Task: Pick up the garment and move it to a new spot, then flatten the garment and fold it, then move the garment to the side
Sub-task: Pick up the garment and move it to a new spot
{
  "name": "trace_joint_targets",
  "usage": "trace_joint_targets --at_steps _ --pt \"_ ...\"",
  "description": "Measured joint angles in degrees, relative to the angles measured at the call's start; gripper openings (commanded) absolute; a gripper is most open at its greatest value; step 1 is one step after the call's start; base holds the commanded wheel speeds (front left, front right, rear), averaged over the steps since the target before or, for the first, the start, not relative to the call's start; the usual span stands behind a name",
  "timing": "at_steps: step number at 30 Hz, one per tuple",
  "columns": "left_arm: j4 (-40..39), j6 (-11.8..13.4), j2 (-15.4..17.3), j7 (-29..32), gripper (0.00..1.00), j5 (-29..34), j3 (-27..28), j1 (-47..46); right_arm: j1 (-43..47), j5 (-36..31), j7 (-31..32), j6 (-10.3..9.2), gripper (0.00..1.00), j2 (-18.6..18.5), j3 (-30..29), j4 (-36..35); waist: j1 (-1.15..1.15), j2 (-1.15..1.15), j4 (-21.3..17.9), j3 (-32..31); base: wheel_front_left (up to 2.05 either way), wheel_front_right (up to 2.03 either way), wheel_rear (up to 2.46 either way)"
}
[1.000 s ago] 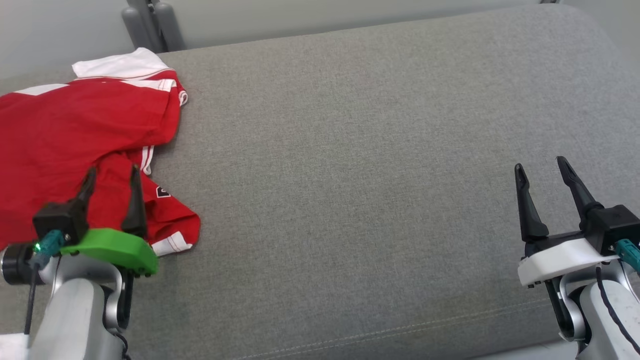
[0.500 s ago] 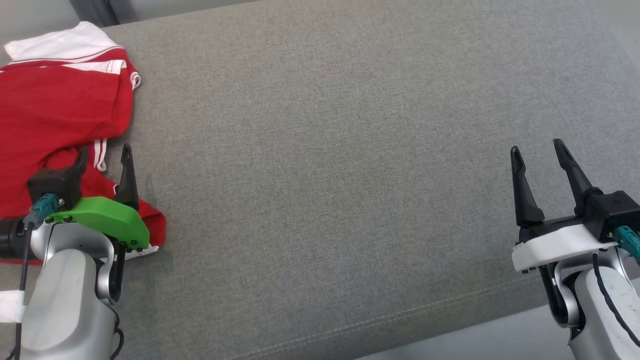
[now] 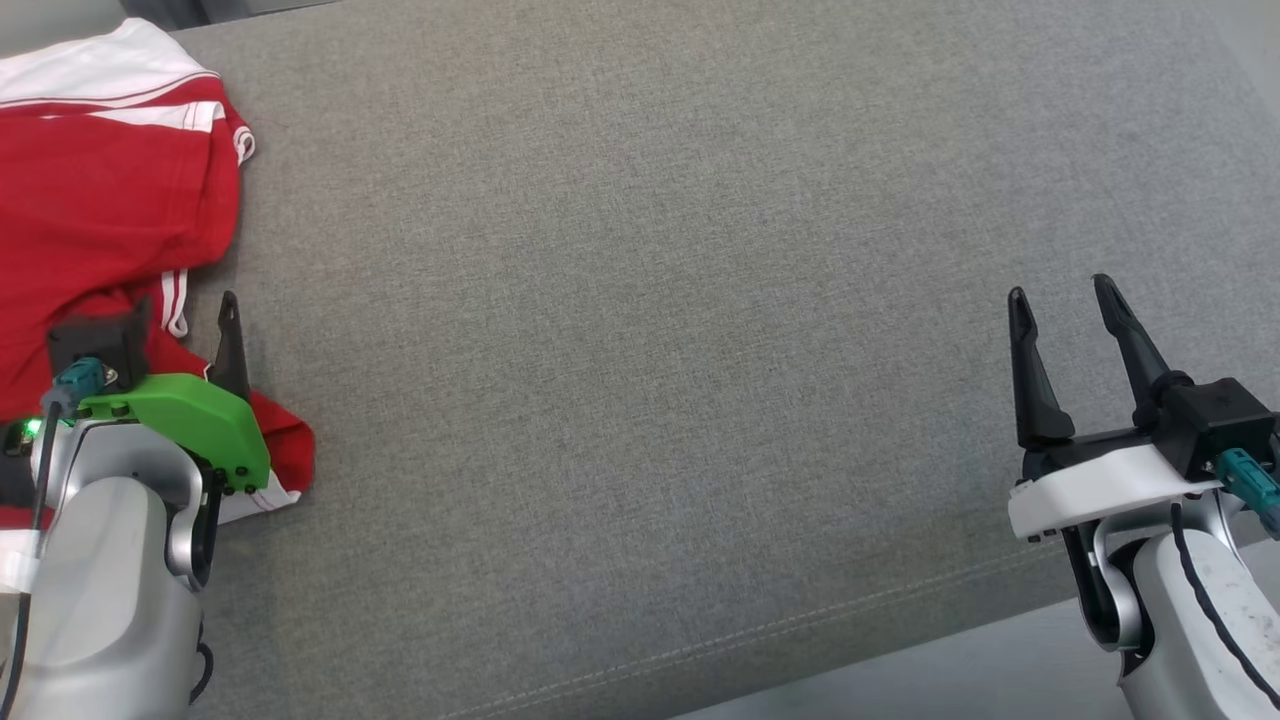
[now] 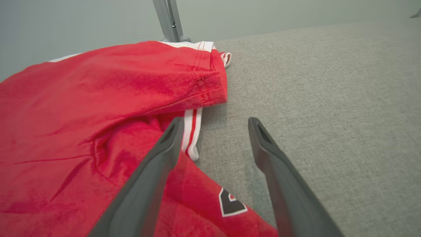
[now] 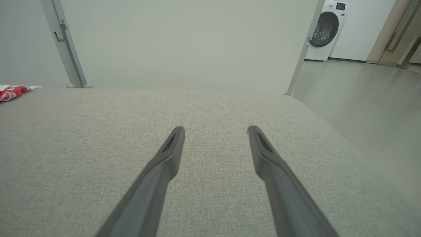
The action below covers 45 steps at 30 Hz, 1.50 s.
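The garment [image 3: 90, 210] is a red shirt with white trim, lying crumpled at the far left of the grey cushion [image 3: 640, 300]. My left gripper [image 3: 185, 320] stands open at the shirt's right edge. In the left wrist view the left gripper [image 4: 215, 121] has one finger over the red garment [image 4: 98, 98] and the other over bare cushion, with a white striped hem between them. My right gripper [image 3: 1058, 300] is open over bare fabric at the right, far from the shirt. The right wrist view shows the right gripper [image 5: 215, 130] holding nothing and a bit of the garment [image 5: 13, 91] at far left.
The cushion's front edge [image 3: 800, 640] with its seam runs along the bottom, with floor [image 3: 950, 690] below. Metal posts [image 5: 64, 42] stand behind the cushion against a pale wall. A washing machine [image 5: 324, 29] stands far off at the right.
The head camera has shifted, so the whole picture slid left and up. Relative to the shirt, my left gripper has moved right, one finger now past the striped hem. Both grippers stay open.
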Motion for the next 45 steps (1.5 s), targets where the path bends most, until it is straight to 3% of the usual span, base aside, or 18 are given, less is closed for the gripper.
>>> trace_joint_targets --at_steps 23,29,45 --pt "4.2 1.8 1.4 -0.7 1.00 2.5 0.0 -6.4 -0.5 -0.4 0.0 1.00 1.00 1.3 -0.5 0.5 0.00 0.00 -0.2 0.9 0.00 0.00 0.00" --pt "5.6 1.8 2.9 -0.7 1.00 3.2 -0.4 -8.3 -1.1 -0.4 0.0 1.52 1.00 2.0 -0.2 0.5 0.00 0.00 -0.8 1.9 0.00 0.00 0.00" --pt "9.5 1.1 2.5 -1.0 1.00 4.2 -2.3 -10.4 -1.2 -0.4 0.0 2.00 1.00 3.3 -0.5 0.9 0.00 0.00 -2.1 2.9 0.00 0.00 0.00"
